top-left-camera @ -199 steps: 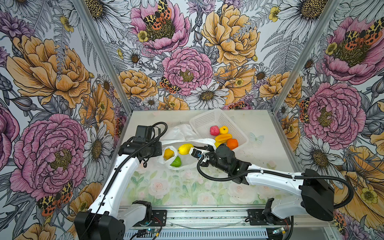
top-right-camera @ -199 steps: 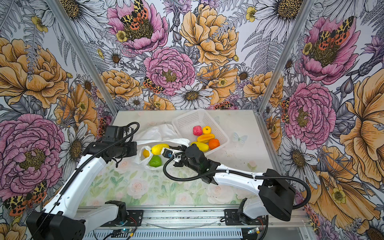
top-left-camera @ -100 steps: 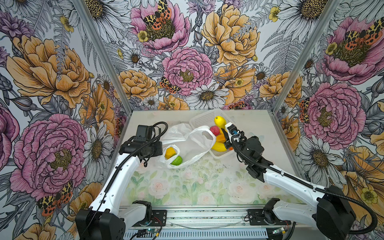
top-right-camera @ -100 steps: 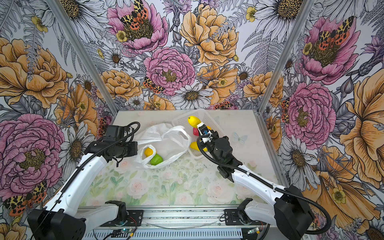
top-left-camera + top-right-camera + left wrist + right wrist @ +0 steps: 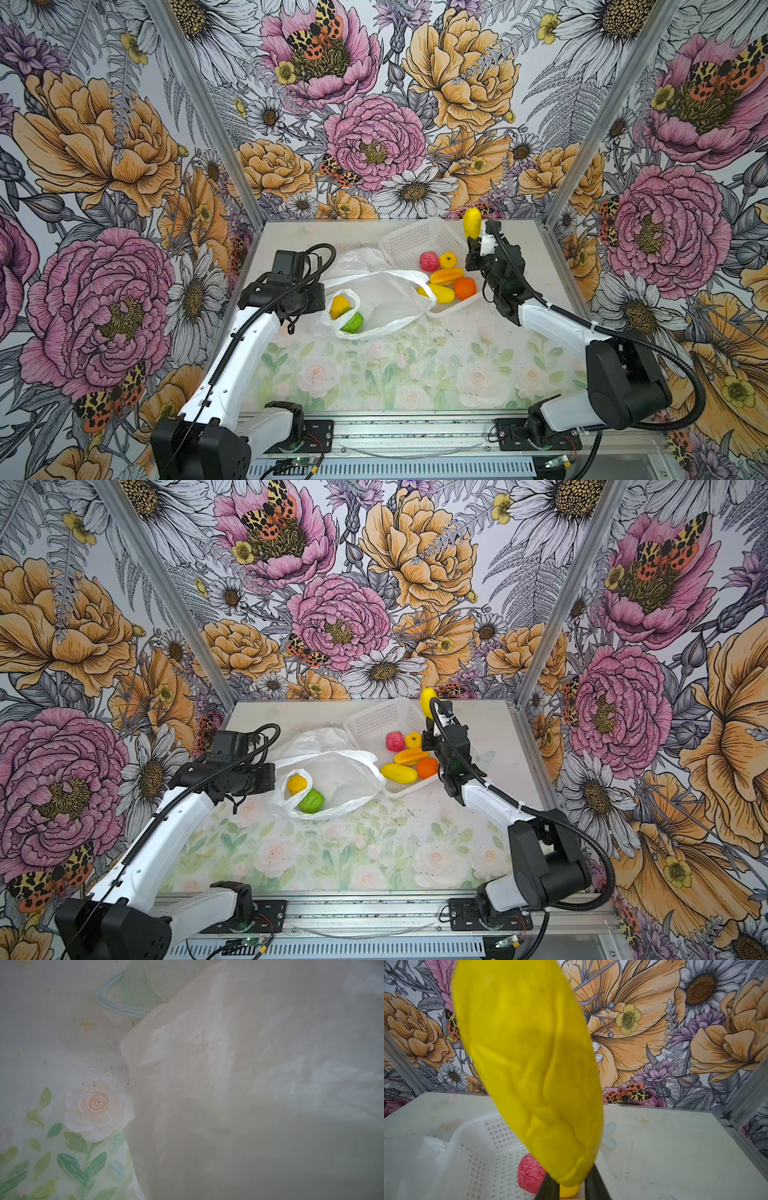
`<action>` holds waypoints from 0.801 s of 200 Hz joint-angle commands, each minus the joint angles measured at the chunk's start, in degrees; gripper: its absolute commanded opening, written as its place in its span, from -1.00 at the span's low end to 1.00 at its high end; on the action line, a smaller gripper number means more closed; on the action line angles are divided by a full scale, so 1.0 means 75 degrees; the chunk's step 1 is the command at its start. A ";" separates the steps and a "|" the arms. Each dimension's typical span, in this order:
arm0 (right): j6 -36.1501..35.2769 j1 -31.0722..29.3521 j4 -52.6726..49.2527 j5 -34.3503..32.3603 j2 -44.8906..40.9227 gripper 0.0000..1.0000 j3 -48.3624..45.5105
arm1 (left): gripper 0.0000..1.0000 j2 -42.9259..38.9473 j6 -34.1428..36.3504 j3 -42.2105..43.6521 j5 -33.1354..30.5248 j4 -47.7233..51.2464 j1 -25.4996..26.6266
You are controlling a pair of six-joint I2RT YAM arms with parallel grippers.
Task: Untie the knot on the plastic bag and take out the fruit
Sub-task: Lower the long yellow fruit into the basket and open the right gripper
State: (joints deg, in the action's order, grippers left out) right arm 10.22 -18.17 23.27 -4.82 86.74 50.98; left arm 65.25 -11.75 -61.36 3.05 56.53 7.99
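Since a second ago the right arm has swung out of the bag (image 5: pixel 386 291) and moved over the basket (image 5: pixel 409 241), carrying a yellow fruit (image 5: pixel 472 222) with it; the left arm has not shifted.

At the left, the left end effector (image 5: pixel 321 298) is held up at the bag's edge, closed. Its wrist view is filled with pale plastic, so whether it pinches the film cannot be told. Anchoring the bag while the other arm unloads seems its purpose.

No knot shows: the handles (image 5: pixel 419 279) lie as loose loops and the mouth gapes. Two pieces of fruit remain inside, a yellow-orange one (image 5: pixel 340 304) and a green one (image 5: pixel 352 322), touching each other.

Right of the bag, overlapped by one handle, the basket holds five pieces: pink (image 5: pixel 429 261), small yellow (image 5: pixel 447 260), yellow-orange (image 5: pixel 446 275), yellow (image 5: pixel 440 293) and orange (image 5: pixel 464 288).

Above its far right corner the right end effector (image 5: pixel 474 242) points forward, nearly level. It is clamped on the lower tip of the yellow fruit, which stands upright, likely about to be lowered in.

The counter (image 5: pixel 415 374) is pale, printed with faded roses and flecked with dark specks. Bold floral wallpaper (image 5: pixel 374 145) on metal-framed walls closes three sides.
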 commanded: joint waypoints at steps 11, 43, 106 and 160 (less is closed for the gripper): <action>0.0328 -0.0013 -0.1893 0.0882 0.1405 -0.80 0.1678 | -1.00 0.0065 0.0098 0.0075 0.0104 -0.0178 -0.0063; 0.0222 -0.0008 -0.2744 0.1380 0.2590 -0.79 0.2707 | -1.00 0.0080 0.0075 0.0078 0.0101 -0.0190 -0.0061; -0.0015 -0.0416 -0.3304 0.3008 0.3783 -0.65 0.3676 | -1.00 0.0152 0.0088 0.0074 0.0132 -0.0190 -0.0078; 0.0041 -0.0867 -0.3301 0.3265 0.3941 -0.63 0.3712 | -1.00 0.0172 0.0096 0.0076 0.0126 -0.0190 -0.0081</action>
State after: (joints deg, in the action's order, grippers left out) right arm 10.87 -23.53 -0.12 17.76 115.35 77.91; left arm 66.17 -11.75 -61.36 3.07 56.51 7.99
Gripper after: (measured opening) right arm 0.205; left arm 0.050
